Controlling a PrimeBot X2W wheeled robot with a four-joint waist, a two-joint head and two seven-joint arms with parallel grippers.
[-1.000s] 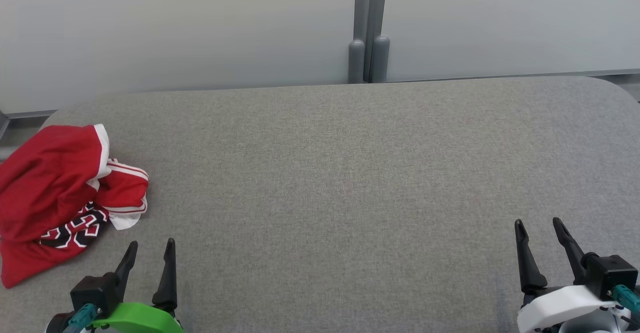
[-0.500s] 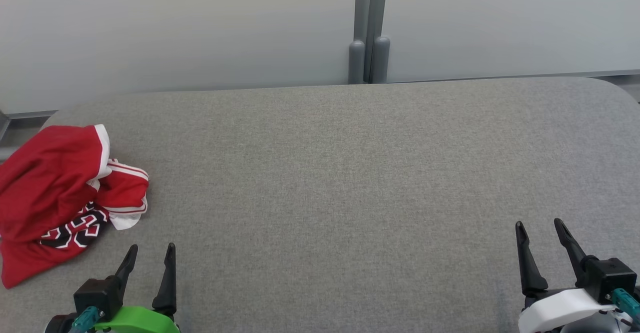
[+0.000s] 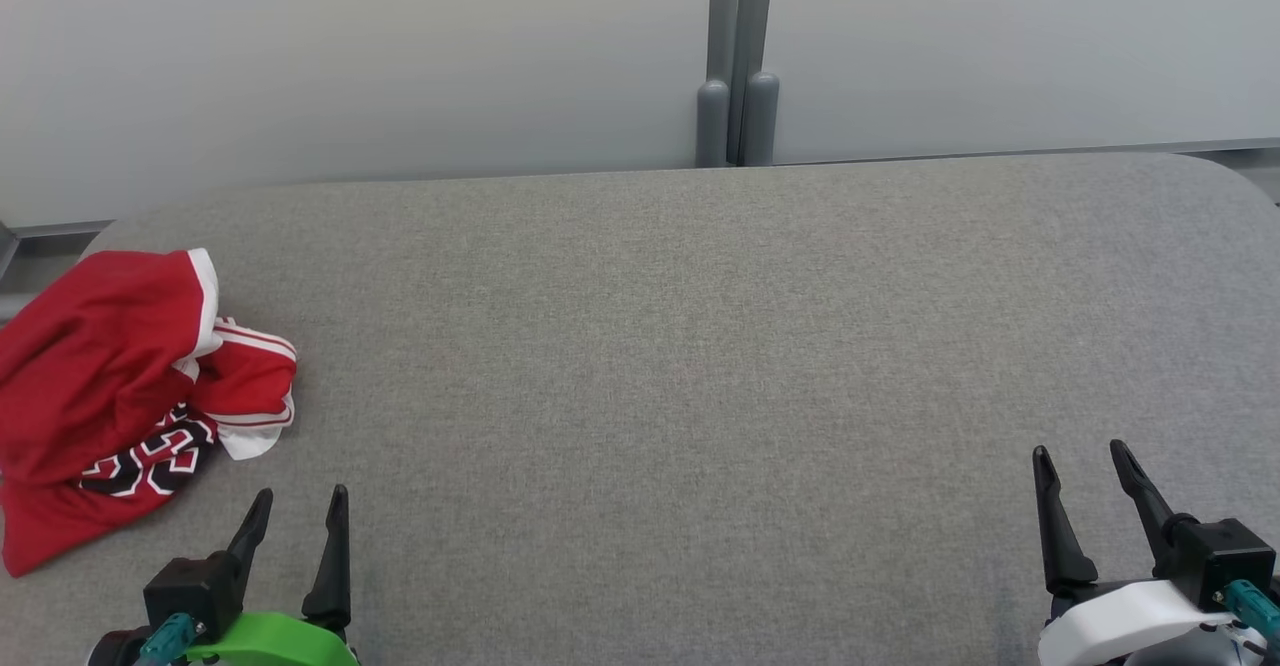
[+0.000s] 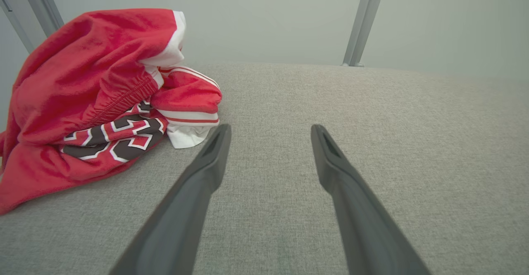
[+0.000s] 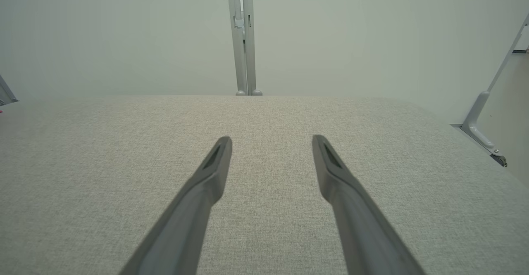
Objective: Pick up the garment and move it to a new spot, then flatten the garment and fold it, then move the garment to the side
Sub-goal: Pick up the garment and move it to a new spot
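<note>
— What carries the things here?
— A wide grey surface [image 3: 700, 346], covered in woven cloth; its far corners are rounded.
— And what lies on it?
— One red garment [image 3: 110, 386], crumpled in a heap at the left edge, between the far-left corner and the near edge; white trim and black numerals show among its folds.

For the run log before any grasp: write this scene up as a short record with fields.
table: grey fabric top
garment: red, white trim, dark number print; crumpled in a heap at the table's left end, neither flattened nor folded
left gripper: open, empty, close beside the garment, not touching it
right gripper: open, empty, over bare table at the right
task stage: pickup not yet begun
</note>
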